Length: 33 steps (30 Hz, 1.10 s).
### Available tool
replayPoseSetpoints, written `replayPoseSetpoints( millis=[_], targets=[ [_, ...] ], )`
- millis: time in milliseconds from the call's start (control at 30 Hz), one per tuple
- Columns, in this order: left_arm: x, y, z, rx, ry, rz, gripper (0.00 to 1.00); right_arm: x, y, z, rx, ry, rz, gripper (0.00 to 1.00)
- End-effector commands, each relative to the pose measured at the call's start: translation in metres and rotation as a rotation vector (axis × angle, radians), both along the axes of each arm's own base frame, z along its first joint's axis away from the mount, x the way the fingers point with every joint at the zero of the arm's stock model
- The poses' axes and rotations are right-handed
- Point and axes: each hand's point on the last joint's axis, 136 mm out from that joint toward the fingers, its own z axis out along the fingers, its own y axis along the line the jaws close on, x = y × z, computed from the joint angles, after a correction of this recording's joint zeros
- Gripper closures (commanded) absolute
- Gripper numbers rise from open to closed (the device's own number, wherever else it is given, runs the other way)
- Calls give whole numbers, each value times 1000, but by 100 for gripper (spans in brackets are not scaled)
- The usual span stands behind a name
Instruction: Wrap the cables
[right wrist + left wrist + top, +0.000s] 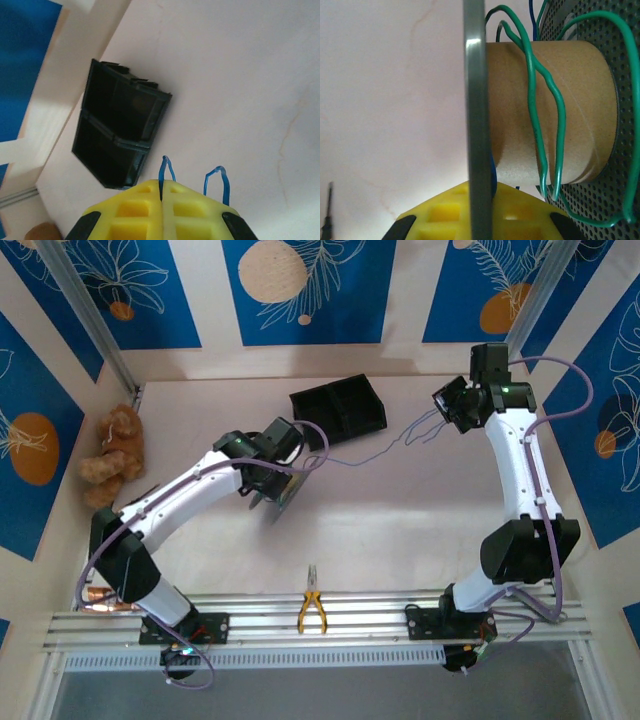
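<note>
Hanging in the air over the far half of the tabletop [400,530] were the cables [395,440], thin strands stretched between the two arms and passing just in front of a black bin [340,410].

Item, left gripper [268,498]: near the middle of the tabletop, its yellow fingers [445,215] closed on the thin metal flange of a spool [287,496]. In the left wrist view the flange stood edge-on between the fingers, with the spool's cardboard core [585,100] beside it and a perforated flange on the far side.

Item, green cable [562,130]: looped a couple of times loosely round the core, with one strand trailing over the perforated flange.

Item, right gripper [447,408]: at the far right, fingers pressed together and clamped on the blue cable [218,170], two small loops of which stuck out past the fingertips.

Item, black bin: two compartments, standing upright by the back wall.

Item, plush bear [112,455]: at the far left edge, well apart from the arms.

Item, yellow-handled pliers [312,610]: lay on the near rail between the arm bases.
</note>
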Motion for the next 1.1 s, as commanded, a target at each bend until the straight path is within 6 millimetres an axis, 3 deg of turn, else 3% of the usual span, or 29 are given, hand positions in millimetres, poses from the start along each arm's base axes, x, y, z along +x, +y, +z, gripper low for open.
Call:
replayPoseSetpoints(
  millis=[0, 467, 733, 1067],
  targets=[
    [7, 28, 18, 151, -65, 71, 100, 0, 10, 41, 79, -122, 15, 100],
    [40, 49, 37, 301, -126, 153, 100, -33, 55, 110, 301, -300, 141, 100],
    [57, 54, 43, 283, -130, 199, 100, -57, 85, 132, 377, -347, 224, 100],
    [84, 75, 61, 201, -157, 339, 100, -94, 135, 156, 442, -383, 383, 100]
  ],
)
